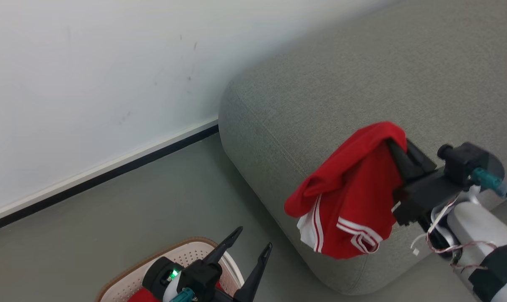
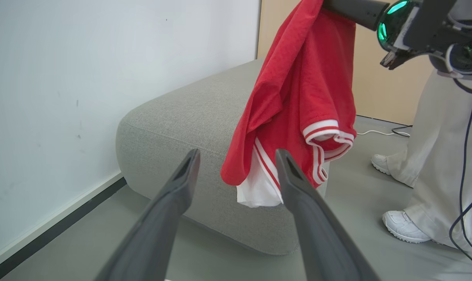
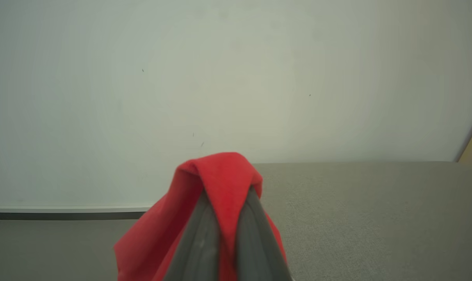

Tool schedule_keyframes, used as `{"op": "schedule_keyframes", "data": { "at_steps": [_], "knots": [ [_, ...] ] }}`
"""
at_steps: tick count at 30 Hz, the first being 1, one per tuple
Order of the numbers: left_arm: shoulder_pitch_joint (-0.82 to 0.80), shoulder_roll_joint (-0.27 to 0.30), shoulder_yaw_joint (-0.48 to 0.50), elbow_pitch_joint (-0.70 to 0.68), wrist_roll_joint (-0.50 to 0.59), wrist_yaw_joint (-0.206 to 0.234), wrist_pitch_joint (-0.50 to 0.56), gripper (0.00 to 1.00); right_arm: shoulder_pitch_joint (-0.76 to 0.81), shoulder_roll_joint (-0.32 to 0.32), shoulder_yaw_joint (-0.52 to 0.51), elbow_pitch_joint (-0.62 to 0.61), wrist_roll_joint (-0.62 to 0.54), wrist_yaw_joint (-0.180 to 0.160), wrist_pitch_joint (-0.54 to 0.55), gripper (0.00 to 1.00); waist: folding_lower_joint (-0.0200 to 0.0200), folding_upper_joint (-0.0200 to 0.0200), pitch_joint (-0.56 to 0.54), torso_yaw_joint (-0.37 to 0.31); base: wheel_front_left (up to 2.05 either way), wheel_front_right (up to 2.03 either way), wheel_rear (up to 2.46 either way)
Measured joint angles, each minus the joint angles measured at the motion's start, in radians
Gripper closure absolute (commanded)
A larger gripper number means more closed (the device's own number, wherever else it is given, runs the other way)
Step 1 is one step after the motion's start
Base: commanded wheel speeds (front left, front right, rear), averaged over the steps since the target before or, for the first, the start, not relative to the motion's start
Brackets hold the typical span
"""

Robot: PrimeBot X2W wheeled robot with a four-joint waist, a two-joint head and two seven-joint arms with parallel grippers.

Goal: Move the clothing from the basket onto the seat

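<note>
One red garment (image 1: 349, 197) hangs from the right end effector (image 1: 392, 146) by the near edge of the grey seat (image 1: 320, 96).

Its two fingers are clenched on a fold of the fabric, which drapes down to white stripes and a white panel at the hem; whether it brushes the seat I cannot tell. The left end effector (image 1: 254, 238) is spread wide and holds nothing, hovering over the one basket (image 1: 186, 242), where a second scrap of red cloth (image 1: 146, 295) shows. The left wrist view adds a person's pale trousers (image 2: 435, 136) and two white shoes (image 2: 403, 228) on the floor (image 2: 360, 238) beside the seat. The right wrist view gives the pinch up close against the white wall (image 3: 220, 78).
</note>
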Motion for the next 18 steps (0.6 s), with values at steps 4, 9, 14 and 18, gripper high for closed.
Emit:
{"op": "schedule_keyframes", "data": {
  "at_steps": [4, 9, 14, 18],
  "knots": [
    [-0.022, 0.021, 0.011, -0.024, 0.009, 0.002, 0.006, 0.00, -0.093, 0.001, -0.036, 0.004, 0.016, 0.010, 0.000, 1.00, 0.0001, 0.0000, 0.033, 0.009, 0.00, 0.00, 0.00],
    [-0.056, 0.041, 0.016, -0.063, 0.020, 0.008, 0.026, 0.00, -0.208, 0.001, -0.065, 0.037, 0.022, 0.019, 0.000, 1.00, 0.0001, 0.0000, 0.088, 0.020, 0.00, 0.00, 0.00],
    [-0.101, 0.067, 0.029, -0.112, 0.048, 0.008, 0.044, 0.00, -0.358, 0.003, -0.105, 0.086, 0.029, 0.036, 0.010, 1.00, 0.0002, 0.0001, 0.152, 0.033, 0.00, 0.00, 0.00],
    [-0.142, 0.086, 0.048, -0.146, 0.058, 0.009, 0.065, 0.00, -0.488, -0.010, -0.166, 0.157, 0.068, 0.037, 0.019, 1.00, 0.0002, 0.0001, 0.207, 0.044, 0.00, 0.00, 0.00]
  ]
}}
